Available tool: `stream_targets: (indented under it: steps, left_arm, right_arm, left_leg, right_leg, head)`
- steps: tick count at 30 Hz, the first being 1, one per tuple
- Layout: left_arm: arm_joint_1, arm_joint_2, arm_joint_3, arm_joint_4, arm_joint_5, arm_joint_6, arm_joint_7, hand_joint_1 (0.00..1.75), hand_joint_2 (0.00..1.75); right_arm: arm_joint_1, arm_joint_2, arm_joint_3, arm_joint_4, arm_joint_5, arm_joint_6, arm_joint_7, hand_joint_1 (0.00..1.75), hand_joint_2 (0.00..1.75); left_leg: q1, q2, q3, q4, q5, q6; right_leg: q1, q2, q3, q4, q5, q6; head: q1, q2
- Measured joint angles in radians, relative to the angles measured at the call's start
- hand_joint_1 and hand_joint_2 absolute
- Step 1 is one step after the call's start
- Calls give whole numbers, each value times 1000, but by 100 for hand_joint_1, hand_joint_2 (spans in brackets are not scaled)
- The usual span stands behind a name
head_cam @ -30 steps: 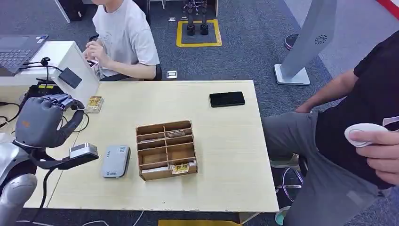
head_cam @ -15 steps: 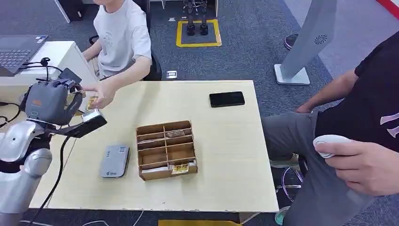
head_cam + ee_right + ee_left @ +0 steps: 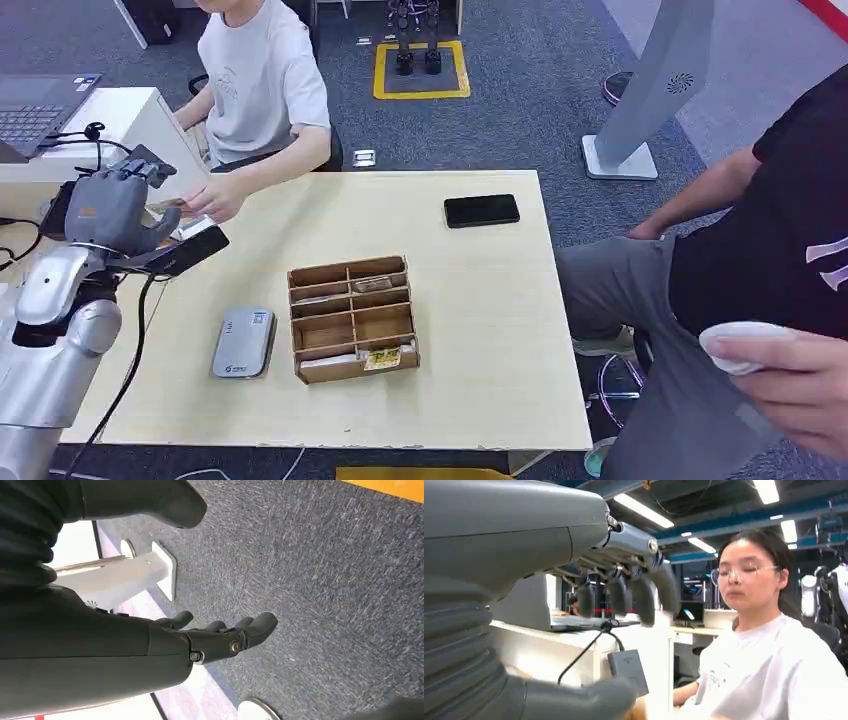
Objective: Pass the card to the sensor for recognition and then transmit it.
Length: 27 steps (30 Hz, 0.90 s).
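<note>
Fingers [image 3: 135,178] of left hand [image 3: 108,210] now spread, near the sensor [image 3: 243,342]; person's hand [image 3: 213,200] has taken the card [image 3: 166,204]; handover done.

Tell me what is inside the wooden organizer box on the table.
The wooden organizer box has mostly bare compartments. Yellowish cards lie in the front right one, something pale beside them; their print is too small to read.

The left arm [image 3: 50,330] is silver, smooth and rounded, with a black cable [image 3: 125,370] running along it. Its left hand [image 3: 110,212] is dark grey with an orange mark, a ribbed cover and darker fingers [image 3: 644,597]. The right hand [image 3: 215,637] is black, with small screws.
</note>
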Motion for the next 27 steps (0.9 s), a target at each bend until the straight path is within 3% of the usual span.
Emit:
stream_targets:
  steps: [6,9,12,14,17,20,22,23,26,27]
  left_arm:
    - [33,10,5,-1,-11,67,20,0,175]
    - [105,37,46,-26,15,121,26,0,175]
    - [219,59,140,-63,26,193,0,0,175]
    - [314,58,229,-110,25,283,-22,0,175]
    - [417,49,339,-168,25,328,-49,0,175]
    - [531,25,462,-238,1,381,-19,0,175]
    - [597,0,557,-269,23,363,-23,0,175]
    - [619,-24,635,-275,43,320,-50,0,175]
    - [618,-121,942,-218,1,152,-190,0,175]
    - [607,-147,1048,-170,-43,141,-228,0,175]
  right_arm:
    - [2,0,0,0,-10,-1,-3,0,175]
    - [8,0,0,0,-24,-7,-16,0,175]
    - [23,0,-1,2,-29,-13,-17,0,175]
    - [28,0,-3,2,-37,-14,-12,0,175]
    - [36,0,-9,3,-39,-16,-12,0,175]
    - [36,0,-17,3,-58,-19,-13,0,175]
    - [43,1,-21,3,-60,-19,-11,0,175]
    - [47,1,-23,5,-58,-18,-2,0,175]
    - [57,3,-31,8,-48,-12,16,0,175]
    - [58,4,-34,9,-48,-13,13,0,175]
  left_leg:
    - [0,0,0,0,0,0]
    - [0,4,1,-1,-1,0]
    - [0,5,1,-1,-2,0]
    - [0,6,1,-1,-3,-2]
    - [0,5,0,-1,-4,-2]
    - [0,7,0,-1,-5,-1]
    - [0,7,0,-1,-6,-1]
    - [0,7,0,-1,-6,-1]
    - [1,7,0,-1,-7,0]
    - [1,9,1,-1,-7,0]
  right_leg:
    - [0,0,0,0,0,0]
    - [0,4,0,1,0,0]
    - [0,6,-1,1,-1,0]
    - [0,6,-1,1,-2,-1]
    - [0,5,-1,0,-3,1]
    - [0,7,0,0,-3,1]
    - [0,8,1,0,-4,1]
    - [0,7,1,0,-5,1]
    - [0,6,1,0,-5,1]
    - [0,9,1,0,-5,1]
  head:
    - [0,0]
    - [0,0]
    - [0,0]
    - [0,0]
    - [0,0]
    - [0,0]
    - [-1,0]
    - [0,0]
    - [2,0]
    - [1,0]
